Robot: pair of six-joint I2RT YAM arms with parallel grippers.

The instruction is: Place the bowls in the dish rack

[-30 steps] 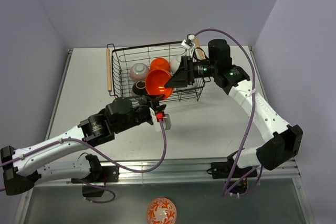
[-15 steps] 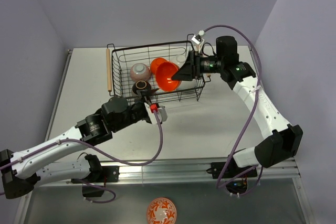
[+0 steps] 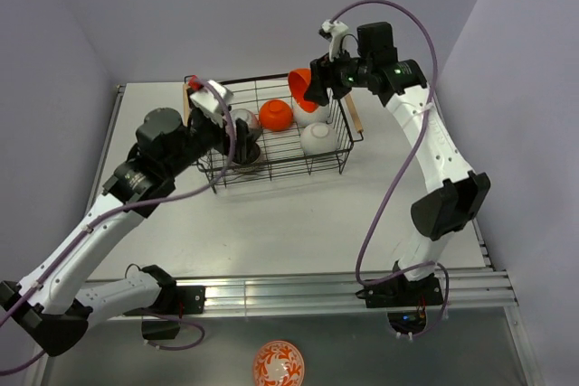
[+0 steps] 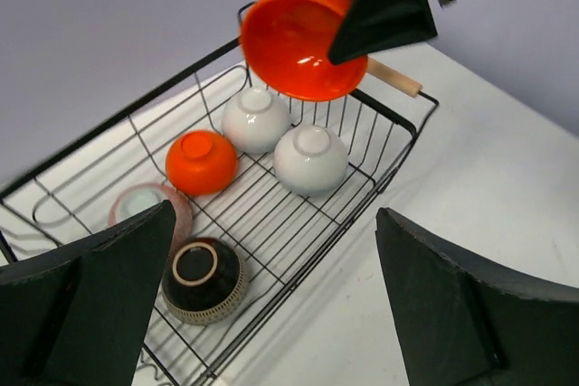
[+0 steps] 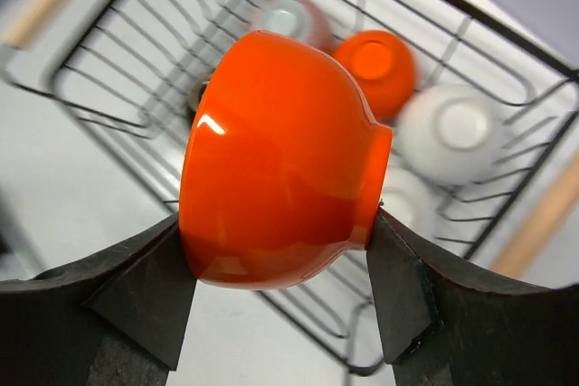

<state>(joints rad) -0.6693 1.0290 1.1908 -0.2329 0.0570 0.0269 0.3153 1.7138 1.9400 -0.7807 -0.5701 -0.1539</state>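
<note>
My right gripper (image 3: 312, 88) is shut on a glossy orange bowl (image 5: 271, 160), gripping it across rim and foot. The bowl hangs on its side above the far right end of the black wire dish rack (image 3: 271, 165). In the left wrist view that bowl (image 4: 294, 38) shows its open mouth. Inside the rack (image 4: 293, 286), upside down, lie a second orange bowl (image 4: 201, 162), two white bowls (image 4: 256, 119) (image 4: 310, 158), a pinkish bowl (image 4: 149, 210) and a dark patterned bowl (image 4: 204, 279). My left gripper (image 3: 233, 126) hangs open and empty over the rack's left part.
Light wooden handles (image 3: 188, 119) (image 3: 353, 115) cap the rack's short ends. An orange-and-white patterned bowl (image 3: 278, 363) lies below the table's near edge. Grey walls close in the table behind and on both sides. Purple cables loop off both arms.
My left gripper opened, let go of the orange bowl and drew back up to the left. My right gripper kept the bowl and carried it up to the rack's far right end.
</note>
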